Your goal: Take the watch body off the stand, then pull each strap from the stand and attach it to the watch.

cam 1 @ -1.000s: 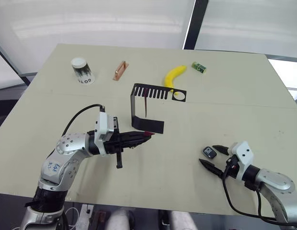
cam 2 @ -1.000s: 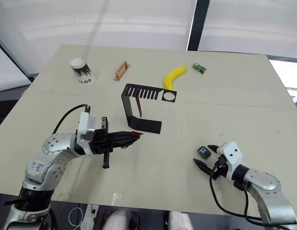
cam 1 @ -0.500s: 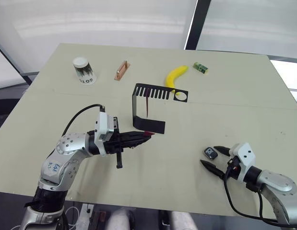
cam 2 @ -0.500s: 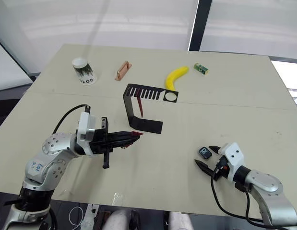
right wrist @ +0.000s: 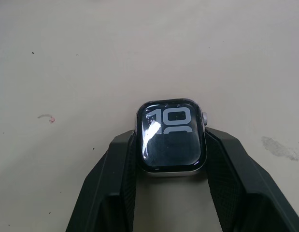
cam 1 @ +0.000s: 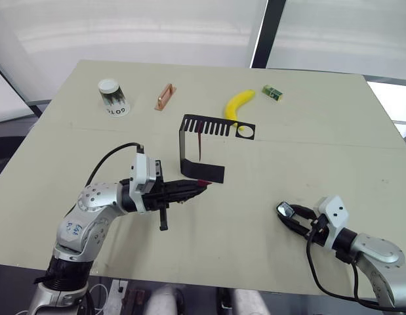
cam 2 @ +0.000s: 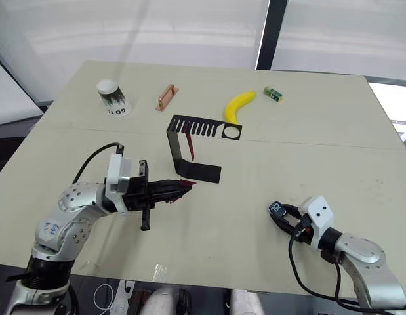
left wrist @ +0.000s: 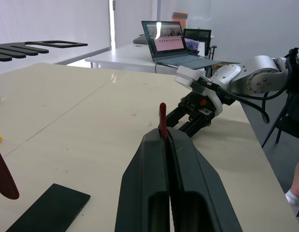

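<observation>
The black stand [cam 1: 204,173] sits mid-table, its slotted top arm [cam 1: 219,126] reaching right. One maroon strap [cam 1: 199,146] hangs from a slot. My left gripper [cam 1: 195,188] is just in front of the stand's base, shut on the other maroon strap [left wrist: 162,116], whose tip sticks out past the fingers. Near the front right of the table my right gripper [cam 1: 292,217] is shut on the watch body [right wrist: 172,140], which lies screen up between the two fingers [right wrist: 115,183], low over the table.
Along the far side lie a paper cup [cam 1: 111,97], a copper-coloured block [cam 1: 164,96], a banana [cam 1: 238,104] and a small green box [cam 1: 272,92]. The table's front edge [cam 1: 209,279] runs close below both grippers.
My right gripper, open with the watch body between its fingers before, has closed around it. The left gripper with its strap has stayed still.
</observation>
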You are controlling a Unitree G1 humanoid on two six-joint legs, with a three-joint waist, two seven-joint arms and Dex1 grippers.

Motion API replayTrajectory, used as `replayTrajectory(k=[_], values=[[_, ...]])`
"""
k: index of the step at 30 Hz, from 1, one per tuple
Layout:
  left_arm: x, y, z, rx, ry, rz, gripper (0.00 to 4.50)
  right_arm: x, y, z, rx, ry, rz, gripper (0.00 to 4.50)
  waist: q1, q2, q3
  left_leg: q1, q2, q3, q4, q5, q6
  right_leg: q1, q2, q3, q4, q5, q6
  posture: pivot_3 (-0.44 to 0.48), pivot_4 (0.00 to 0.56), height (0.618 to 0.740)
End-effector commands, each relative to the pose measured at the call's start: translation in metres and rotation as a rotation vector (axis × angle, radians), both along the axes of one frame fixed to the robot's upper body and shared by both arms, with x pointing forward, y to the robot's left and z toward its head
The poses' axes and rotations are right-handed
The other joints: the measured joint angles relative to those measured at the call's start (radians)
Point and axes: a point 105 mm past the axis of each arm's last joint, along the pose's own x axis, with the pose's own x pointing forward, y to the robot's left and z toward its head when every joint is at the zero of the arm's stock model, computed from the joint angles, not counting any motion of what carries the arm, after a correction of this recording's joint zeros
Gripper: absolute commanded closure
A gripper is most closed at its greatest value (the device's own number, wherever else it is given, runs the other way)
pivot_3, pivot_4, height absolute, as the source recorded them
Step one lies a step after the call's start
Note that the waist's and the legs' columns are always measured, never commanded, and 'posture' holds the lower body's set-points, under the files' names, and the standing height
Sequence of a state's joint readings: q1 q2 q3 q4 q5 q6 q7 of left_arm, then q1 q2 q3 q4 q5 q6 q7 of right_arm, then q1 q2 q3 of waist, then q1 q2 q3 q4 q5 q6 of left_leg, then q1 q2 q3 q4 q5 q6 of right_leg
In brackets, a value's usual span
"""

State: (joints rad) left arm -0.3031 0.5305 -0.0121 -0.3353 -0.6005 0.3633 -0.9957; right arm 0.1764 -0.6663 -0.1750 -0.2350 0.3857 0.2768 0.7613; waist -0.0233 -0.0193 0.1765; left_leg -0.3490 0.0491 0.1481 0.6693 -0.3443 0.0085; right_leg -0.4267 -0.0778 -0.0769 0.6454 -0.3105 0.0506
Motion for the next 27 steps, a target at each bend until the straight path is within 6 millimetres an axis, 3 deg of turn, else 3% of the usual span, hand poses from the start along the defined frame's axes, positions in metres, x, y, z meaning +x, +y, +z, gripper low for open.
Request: replayTrajectory(k=[1, 7, 11, 15, 21, 27], values=[[-0.004, -0.003, 0.006, -0.007, -0.036, -0.02, 4.5, -0.003, 0.01, 0.005, 0.047, 0.022, 0.029, 2.98, -0.001, 0.0, 0.0, 0.0, 0.0, 0.0, 0.0, 0.0, 0.0, 0.0, 0.0, 0.0, 0.0, 0.0, 0.0, 0.0, 0.15, 0.725], [0.001, 0.003, 0.016, 0.014, -0.117, -0.013, 4.5, -0.007, 0.042, 0.039, 0.234, 0.075, 0.128, 2.98, -0.003, 0.001, 0.001, -0.001, 0.0, 0.0, 0.001, 0.0, 0.0, -0.001, 0.0, 0.0, 0.001, 0.0, 0.0, 0.0, 0.15, 0.725], [-0.007, 0.016, 0.005, 0.23, -0.282, -0.11, 4.5, -0.023, 0.077, 0.064, 0.452, 0.252, 0.277, 2.98, -0.005, 0.001, 0.001, -0.001, 0.001, 0.0, 0.002, 0.0, 0.0, -0.001, 0.0, 0.0, 0.002, 0.0, 0.0, 0.0, 0.15, 0.725], [-0.01, 0.024, 0.007, 0.278, -0.352, -0.13, 4.5, -0.033, 0.101, 0.083, 0.623, 0.39, 0.371, 2.98, -0.001, 0.001, 0.001, -0.002, 0.001, -0.001, 0.003, 0.0, 0.001, -0.002, -0.001, -0.001, 0.002, 0.0, -0.001, 0.0, 0.15, 0.725], [-0.014, 0.028, 0.009, 0.331, -0.445, -0.161, 4.5, -0.035, 0.115, 0.09, 0.752, 0.534, 0.396, 2.98, 0.001, 0.001, 0.001, -0.004, 0.0, -0.002, 0.005, -0.002, 0.003, -0.002, -0.001, -0.001, 0.0, 0.0, 0.0, 0.0, 0.15, 0.725], [-0.017, 0.02, 0.018, 0.314, -0.48, -0.192, 4.5, -0.044, 0.125, 0.081, 0.791, 0.694, 0.438, 2.98, 0.001, 0.001, 0.001, -0.005, 0.001, -0.001, 0.007, -0.002, 0.004, -0.002, -0.001, -0.001, 0.0, 0.0, 0.0, 0.0, 0.15, 0.725]])
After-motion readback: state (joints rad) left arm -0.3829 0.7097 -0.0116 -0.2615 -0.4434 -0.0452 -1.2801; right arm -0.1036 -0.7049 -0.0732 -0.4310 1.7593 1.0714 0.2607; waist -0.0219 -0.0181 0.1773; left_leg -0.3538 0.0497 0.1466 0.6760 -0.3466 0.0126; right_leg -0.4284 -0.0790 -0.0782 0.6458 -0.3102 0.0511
